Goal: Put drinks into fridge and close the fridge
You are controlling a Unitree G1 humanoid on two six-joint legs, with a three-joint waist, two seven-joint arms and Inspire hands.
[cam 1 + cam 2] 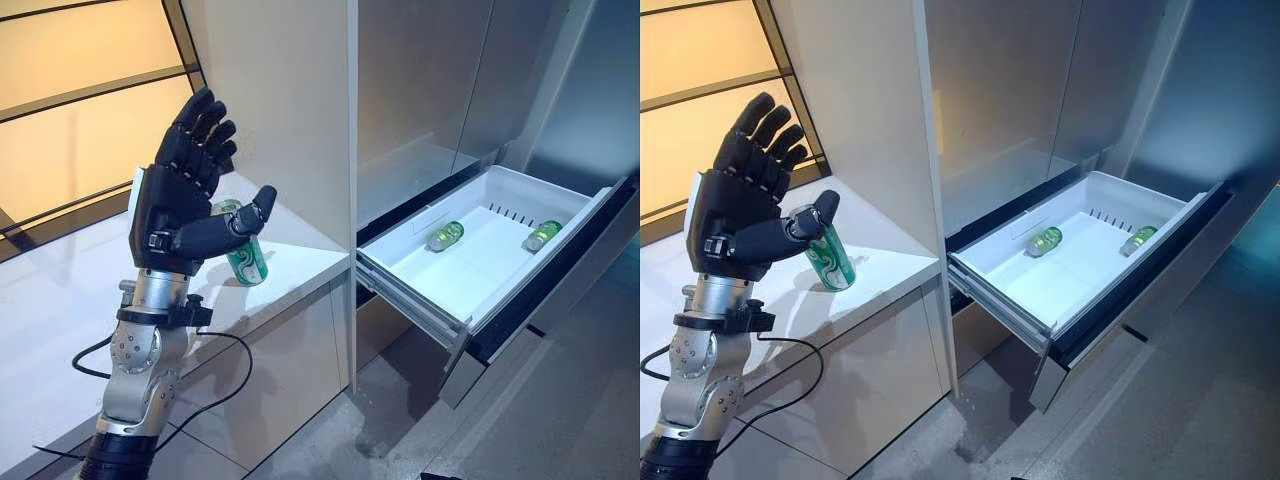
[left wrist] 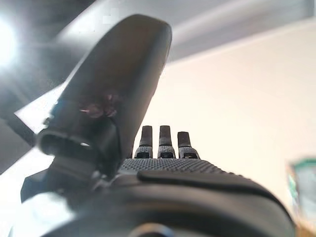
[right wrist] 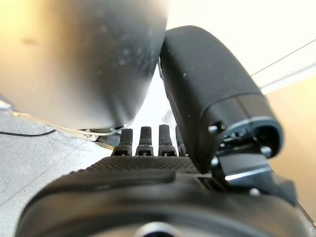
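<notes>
A green can [image 1: 248, 262] stands on the white counter [image 1: 60, 300], near its right end. My left hand [image 1: 175, 205] is raised just in front of the can, with straight fingers pointing up and the thumb crossing the can's top. I cannot tell if the thumb touches it. The can's edge also shows in the left wrist view [image 2: 301, 192]. The fridge drawer [image 1: 415, 300] is pulled out low on the right. Two green drinks [image 1: 445, 236] [image 1: 542, 236] lie in it. My right hand [image 3: 148, 168] shows straight fingers and holds nothing.
A tall white side panel [image 1: 290, 100] stands between the counter and the fridge. The grey upper fridge doors [image 1: 420, 90] are closed. The drawer's dark front [image 1: 560, 270] juts out over the grey floor [image 1: 560, 420].
</notes>
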